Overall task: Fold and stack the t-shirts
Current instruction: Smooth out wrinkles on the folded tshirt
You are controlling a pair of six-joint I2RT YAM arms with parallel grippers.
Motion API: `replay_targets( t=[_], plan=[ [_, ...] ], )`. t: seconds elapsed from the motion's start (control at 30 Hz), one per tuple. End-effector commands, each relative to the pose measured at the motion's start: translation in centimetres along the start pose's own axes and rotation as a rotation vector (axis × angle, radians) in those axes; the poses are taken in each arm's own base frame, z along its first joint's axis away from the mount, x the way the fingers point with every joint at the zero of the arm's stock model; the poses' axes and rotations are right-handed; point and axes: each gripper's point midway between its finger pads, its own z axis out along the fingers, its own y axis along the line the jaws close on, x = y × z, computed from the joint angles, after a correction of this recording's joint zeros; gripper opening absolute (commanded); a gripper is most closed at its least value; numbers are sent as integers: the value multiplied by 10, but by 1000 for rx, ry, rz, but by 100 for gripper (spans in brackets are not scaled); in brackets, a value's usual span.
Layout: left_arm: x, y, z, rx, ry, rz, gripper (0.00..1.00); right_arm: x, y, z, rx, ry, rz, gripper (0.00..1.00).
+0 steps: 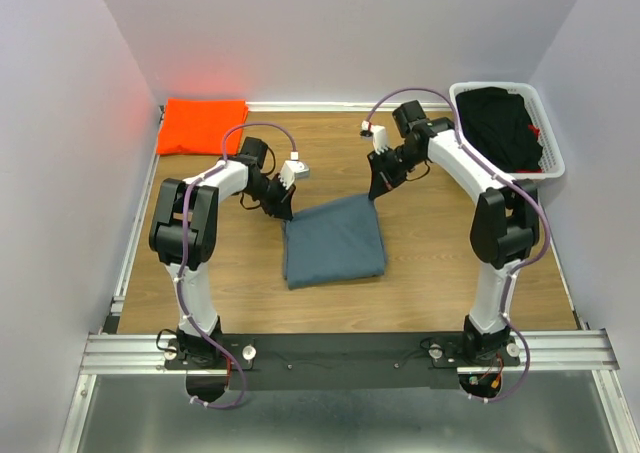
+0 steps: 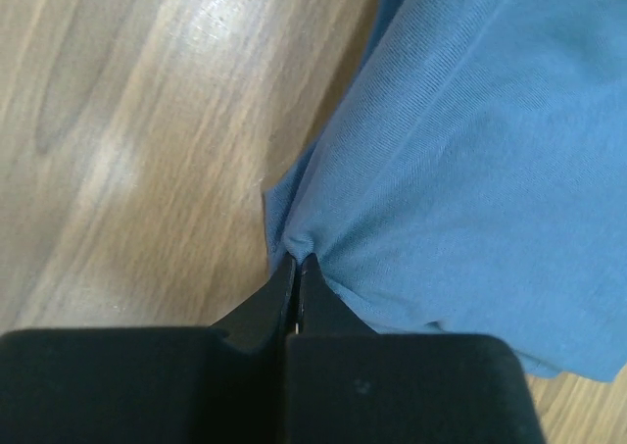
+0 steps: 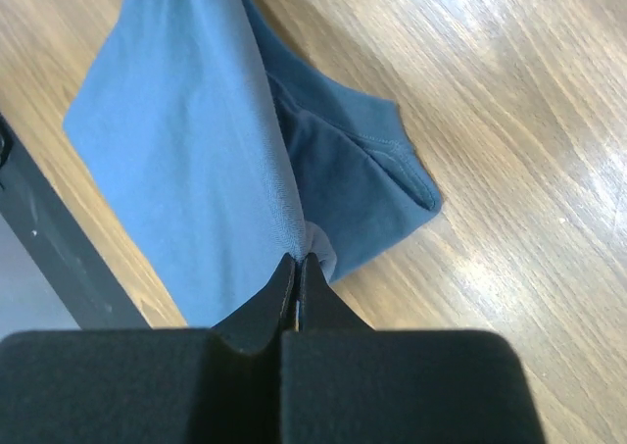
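The slate blue-grey t-shirt [image 1: 335, 241] lies part-folded in the middle of the table. My left gripper [image 1: 284, 213] is shut on its far left corner; the left wrist view shows the cloth [image 2: 470, 150] pinched at the fingertips [image 2: 298, 260]. My right gripper [image 1: 375, 193] is shut on its far right corner and lifts it slightly; the right wrist view shows the cloth [image 3: 186, 160] hanging from the fingertips [image 3: 298, 260] over a lower layer with a hem. The bright orange t-shirt [image 1: 203, 125] lies folded at the far left corner.
A white basket [image 1: 548, 123] holding dark cloth [image 1: 505, 125] stands at the far right. Walls close the table at the back and both sides. A metal rail [image 1: 350, 351] runs along the near edge under the arm bases.
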Motion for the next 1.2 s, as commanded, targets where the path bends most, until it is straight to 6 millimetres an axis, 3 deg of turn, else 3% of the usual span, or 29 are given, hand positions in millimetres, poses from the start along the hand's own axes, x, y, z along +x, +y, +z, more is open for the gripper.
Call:
replay_targets(
  t=[0.0, 0.2, 0.37, 0.47, 0.63, 0.87, 0.93, 1.03, 1.17],
  plan=[
    [41, 30, 8, -117, 148, -6, 0, 9, -20, 20, 40, 41, 50, 1],
    [34, 27, -2, -129, 134, 5, 0, 19, -60, 52, 148, 53, 97, 1],
    [14, 27, -25, -159, 97, 21, 0, 24, -83, 68, 223, 46, 134, 1],
    [8, 30, -42, -193, 83, 22, 0, 30, -88, 73, 244, 57, 149, 1],
    [18, 46, -58, -252, 101, 10, 0, 38, -94, 74, 280, 61, 166, 0],
    [3, 59, -87, -352, 64, 24, 2, 37, -98, 76, 295, 54, 185, 0],
    [11, 65, -88, -367, 73, 14, 1, 37, -98, 78, 291, 53, 193, 1],
    [41, 81, -71, -351, 126, -39, 0, 35, -97, 80, 281, 49, 200, 1],
    [44, 95, -57, -329, 120, -63, 0, 22, -96, 78, 271, 19, 191, 1]
  ],
)
